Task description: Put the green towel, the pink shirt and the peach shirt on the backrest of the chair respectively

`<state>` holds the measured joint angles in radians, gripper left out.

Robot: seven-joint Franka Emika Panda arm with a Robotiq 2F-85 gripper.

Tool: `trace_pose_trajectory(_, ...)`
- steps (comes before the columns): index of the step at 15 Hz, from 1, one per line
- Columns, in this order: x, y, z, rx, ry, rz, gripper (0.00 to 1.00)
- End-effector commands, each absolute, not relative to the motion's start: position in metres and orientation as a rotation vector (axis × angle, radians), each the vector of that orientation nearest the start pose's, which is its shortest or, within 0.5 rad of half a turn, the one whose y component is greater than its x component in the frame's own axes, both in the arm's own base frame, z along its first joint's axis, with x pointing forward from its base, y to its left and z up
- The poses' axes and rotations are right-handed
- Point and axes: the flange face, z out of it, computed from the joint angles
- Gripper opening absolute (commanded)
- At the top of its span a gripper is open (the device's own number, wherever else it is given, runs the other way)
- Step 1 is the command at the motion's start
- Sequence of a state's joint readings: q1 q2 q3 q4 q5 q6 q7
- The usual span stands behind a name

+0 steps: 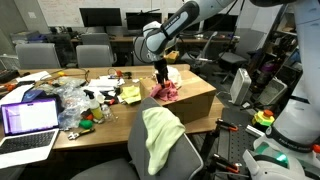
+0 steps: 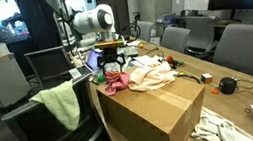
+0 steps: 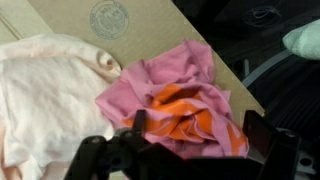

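Currently my gripper (image 3: pixel 195 128) has its jaws spread wide apart, with nothing clamped between them. In the wrist view one dark finger (image 3: pixel 137 122) stands on either side of the pink shirt (image 3: pixel 175 85). From the exterior views I see the gripper (image 1: pixel 160 72) pointing straight down over that shirt (image 1: pixel 165 90), very close to it. I cannot tell whether the tips touch the cloth.

The pink shirt lies crumpled on top of a cardboard box (image 2: pixel 154 122), near its edge, and an orange patch (image 3: pixel 185 118) shows in its folds. Just beside it on the same box top lies the peach shirt (image 3: pixel 45 90), bunched up and touching the pink one. A round stamp (image 3: pixel 110 18) is printed on the bare cardboard beyond them.

Further out, the green towel (image 1: pixel 160 135) hangs over the backrest of the chair (image 1: pixel 190 155), which stands close against the box; in both exterior views it drapes down the back (image 2: pixel 61 105). Beyond that, a cluttered table (image 1: pixel 100 77) carries an open laptop (image 1: pixel 28 125).
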<state>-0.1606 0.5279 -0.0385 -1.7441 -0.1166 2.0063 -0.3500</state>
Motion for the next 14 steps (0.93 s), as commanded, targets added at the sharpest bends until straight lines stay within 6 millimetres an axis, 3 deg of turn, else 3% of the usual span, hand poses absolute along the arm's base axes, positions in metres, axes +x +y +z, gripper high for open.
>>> trace_pose_trajectory(1, 0.625, -0.129, 0.257, -3.109, -0.353, 0.455, 1.0)
trace_pose_trajectory(6, 0.624, -0.131, 0.251, -3.102, -0.349, 0.474, 1.0)
trace_pose_trajectory(7, 0.624, -0.134, 0.248, -3.097, -0.341, 0.486, 0.75)
trace_pose_trajectory(9, 0.621, -0.139, 0.24, -3.096, -0.321, 0.521, 0.68)
trace_pose_trajectory(14, 0.61, -0.158, 0.222, -3.061, -0.263, 0.578, 0.28)
